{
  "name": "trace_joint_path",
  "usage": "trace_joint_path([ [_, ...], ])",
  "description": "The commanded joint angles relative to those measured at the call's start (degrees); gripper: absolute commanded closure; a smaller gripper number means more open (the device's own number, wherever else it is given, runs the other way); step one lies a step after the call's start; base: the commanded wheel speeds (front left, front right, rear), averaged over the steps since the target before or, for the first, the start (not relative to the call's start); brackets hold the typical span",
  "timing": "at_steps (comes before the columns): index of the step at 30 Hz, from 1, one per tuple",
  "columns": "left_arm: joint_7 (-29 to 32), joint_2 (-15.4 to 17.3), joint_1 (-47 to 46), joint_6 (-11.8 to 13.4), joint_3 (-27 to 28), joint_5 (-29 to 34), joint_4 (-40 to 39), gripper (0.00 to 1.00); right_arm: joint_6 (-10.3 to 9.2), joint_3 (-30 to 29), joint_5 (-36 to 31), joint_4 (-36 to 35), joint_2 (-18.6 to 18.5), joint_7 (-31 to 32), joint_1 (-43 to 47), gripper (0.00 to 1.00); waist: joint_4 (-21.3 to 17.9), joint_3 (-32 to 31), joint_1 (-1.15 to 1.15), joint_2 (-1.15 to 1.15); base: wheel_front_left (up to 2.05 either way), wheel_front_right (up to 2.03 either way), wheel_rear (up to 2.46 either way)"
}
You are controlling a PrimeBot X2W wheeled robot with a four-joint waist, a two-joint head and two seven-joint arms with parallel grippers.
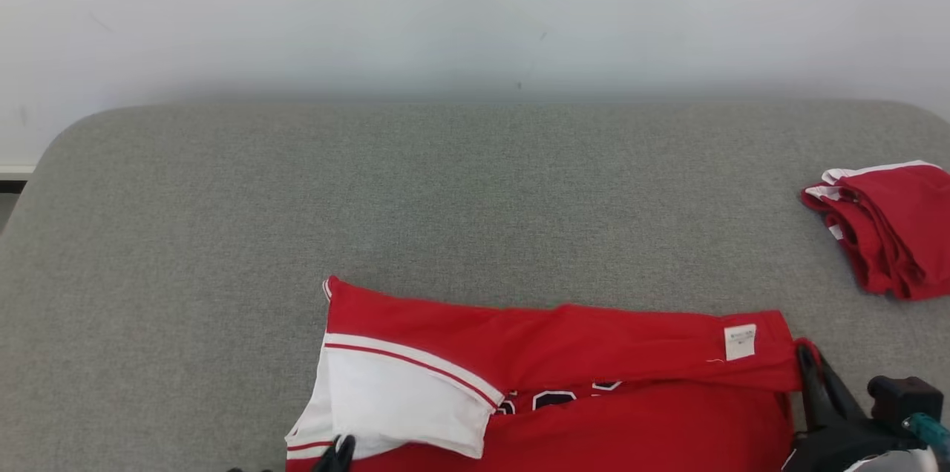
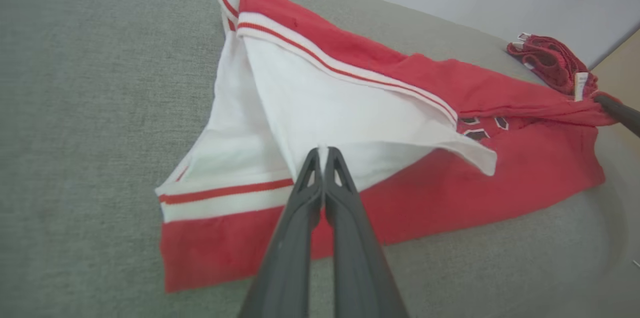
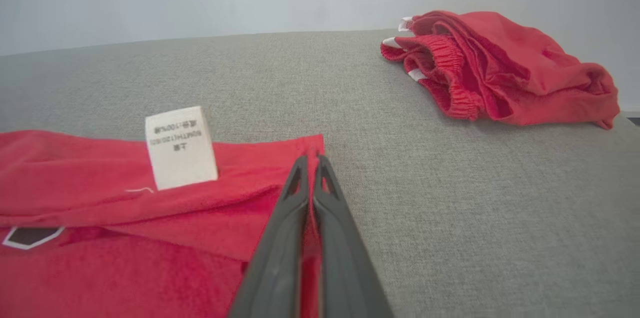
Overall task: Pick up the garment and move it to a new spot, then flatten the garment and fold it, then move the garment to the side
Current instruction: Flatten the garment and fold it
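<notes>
The garment is a red jersey with white trim and dark numbers, lying partly doubled over at the near edge of the grey surface. My left gripper is shut on its white inner layer near the left end; in the left wrist view the left gripper pinches that white cloth of the garment. My right gripper is shut on the red corner at the right end, close to the white label. The right wrist view has the right gripper pinching the edge of the garment beside the label.
A second red piece of clothing lies bunched and folded at the right edge of the grey padded surface; it is the red bundle ahead and to the right in the right wrist view. A pale wall rises behind.
</notes>
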Motion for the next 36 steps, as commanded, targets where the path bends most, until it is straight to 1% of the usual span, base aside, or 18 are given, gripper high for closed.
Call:
trace_joint_path([
  [1,-0.17,-0.09,1.18,0.06,0.78,1.00,0.57,0.00,-0.18,-0.65,0.21,0.02,0.16,0.03,0.08,0.00,0.10,-0.01,0.00,0.00,0.00,0.00,0.00],
  [3,-0.17,-0.54,1.37,0.06,3.59,2.14,1.34,0.00,-0.18,-2.16,0.31,-0.89,0.15,0.04,0.09,0.00,0.25,-0.04,0.00,0.00,0.00,0.00,0.00],
  [8,-0.17,-2.99,3.25,0.06,10.83,8.46,1.25,0.00,-0.18,-6.06,0.68,-5.04,1.20,0.04,1.96,0.00,0.40,-0.37,0.00,0.00,0.00,0.00,0.00],
  [10,-0.17,-4.23,3.74,0.06,13.24,10.66,0.88,0.00,-0.18,-5.67,1.10,-5.41,1.72,0.04,2.49,0.00,0.43,-0.58,0.00,0.00,0.00,0.00,0.00],
  [16,-0.17,-7.56,5.46,0.06,17.57,15.79,-0.31,0.00,-0.18,-2.53,3.21,-2.08,2.46,0.04,2.97,0.00,0.61,-1.50,0.00,0.00,0.00,0.00,0.00],
  [20,-0.17,-8.88,6.22,0.06,18.37,17.12,-0.60,0.00,-0.18,-1.79,3.90,0.32,2.72,0.03,2.29,0.00,0.76,-1.72,0.00,0.00,0.00,0.00,0.00],
  [24,-0.17,-9.52,6.53,0.06,17.97,17.47,-1.11,0.00,-0.18,-0.01,5.41,4.73,2.62,0.03,0.67,0.00,1.22,-1.04,0.00,0.00,0.00,0.00,0.00],
  [32,-0.17,-9.02,5.53,0.06,17.12,16.73,-1.04,0.00,-0.18,1.62,6.39,9.93,2.30,0.04,-1.94,0.00,1.78,0.39,0.00,0.00,0.00,0.00,0.00],
  [36,-0.17,-8.65,4.95,0.07,16.07,15.90,-0.66,0.00,-0.18,4.41,7.47,14.17,3.46,0.34,-3.02,0.00,2.00,0.79,0.00,0.00,0.00,0.00,0.00],
])
